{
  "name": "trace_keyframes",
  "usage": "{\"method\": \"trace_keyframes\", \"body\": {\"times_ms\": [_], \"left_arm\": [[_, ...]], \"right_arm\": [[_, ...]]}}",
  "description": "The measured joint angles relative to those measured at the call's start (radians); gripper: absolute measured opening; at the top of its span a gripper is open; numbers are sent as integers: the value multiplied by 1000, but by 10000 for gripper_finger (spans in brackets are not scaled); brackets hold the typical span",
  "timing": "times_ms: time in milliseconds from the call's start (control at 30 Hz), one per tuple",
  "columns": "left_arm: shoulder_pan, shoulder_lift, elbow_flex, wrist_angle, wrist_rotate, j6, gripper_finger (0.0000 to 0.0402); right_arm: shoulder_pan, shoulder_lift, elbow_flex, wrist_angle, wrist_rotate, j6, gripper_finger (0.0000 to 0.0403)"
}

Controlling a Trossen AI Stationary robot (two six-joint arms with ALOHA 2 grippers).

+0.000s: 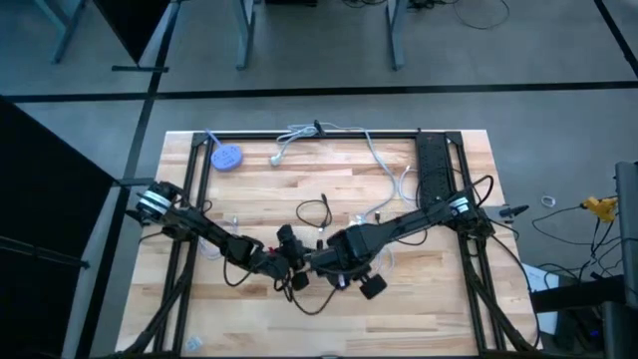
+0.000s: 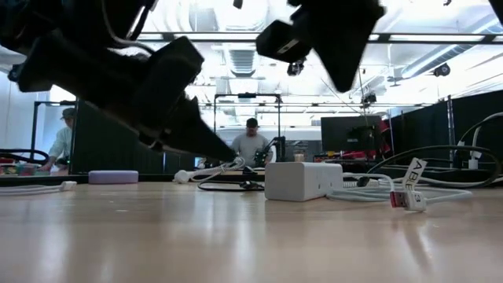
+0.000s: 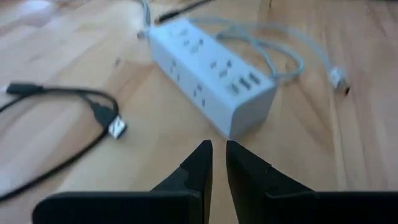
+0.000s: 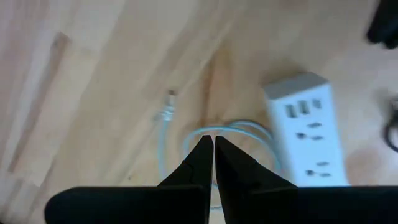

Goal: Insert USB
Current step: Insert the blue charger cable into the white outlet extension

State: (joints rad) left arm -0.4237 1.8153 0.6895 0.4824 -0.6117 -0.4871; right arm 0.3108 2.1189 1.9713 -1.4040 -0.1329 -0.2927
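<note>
A white power strip (image 3: 211, 74) lies flat on the wooden table, its USB ports on the top face (image 4: 301, 109) near one end. A black cable's USB plug (image 3: 116, 127) lies loose on the wood beside it. A white cable lies in a loop (image 4: 239, 134), with one free plug (image 3: 339, 79) on the table. My left gripper (image 3: 217, 152) hovers just short of the strip's end, fingers nearly shut, and I see nothing between them. My right gripper (image 4: 214, 144) hangs above the white loop, shut, and I see nothing between its fingers. Both grippers meet mid-table (image 1: 309, 257).
A lilac disc (image 1: 227, 157) lies near the far left corner. A long black strip (image 1: 432, 170) lies along the right frame, and white cables (image 1: 299, 133) along the far edge. The black cable loops (image 1: 314, 211) mid-table. People stand in the room behind (image 2: 251, 145).
</note>
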Motion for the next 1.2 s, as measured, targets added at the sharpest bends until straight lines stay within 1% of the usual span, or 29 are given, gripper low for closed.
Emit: {"method": "trace_keyframes", "body": {"times_ms": [133, 233, 300, 367, 500, 567, 733, 833, 900, 1067, 1200], "left_arm": [[-38, -10, 0, -142, 0, -97, 33], [-88, -37, 0, -234, -7, -197, 33], [-133, -62, 0, -272, -29, -258, 33], [-184, -83, 0, -291, -74, -326, 33], [-279, -96, 4, -300, -187, -475, 28], [-312, -96, 21, -301, -211, -511, 27], [-331, -83, 111, -332, -211, -507, 26], [-330, -82, 181, -384, -181, -482, 26], [-331, -82, 223, -439, -166, -480, 26], [-335, -82, 305, -538, -160, -480, 26], [-335, -82, 328, -554, -157, -482, 26]], "right_arm": [[22, -9, -21, 18, -3, 24, 0], [32, -45, -91, 79, 1, 62, 0], [41, -92, -165, 142, 2, 101, 0], [50, -152, -251, 219, 4, 150, 0], [78, -270, -431, 362, 60, 219, 0], [94, -314, -519, 416, 66, 249, 0], [156, -373, -713, 563, 61, 276, 0], [192, -376, -776, 619, 60, 277, 0], [209, -366, -801, 637, 65, 277, 0], [217, -331, -819, 640, 149, 311, 0], [216, -331, -817, 646, 160, 333, 17]]}}
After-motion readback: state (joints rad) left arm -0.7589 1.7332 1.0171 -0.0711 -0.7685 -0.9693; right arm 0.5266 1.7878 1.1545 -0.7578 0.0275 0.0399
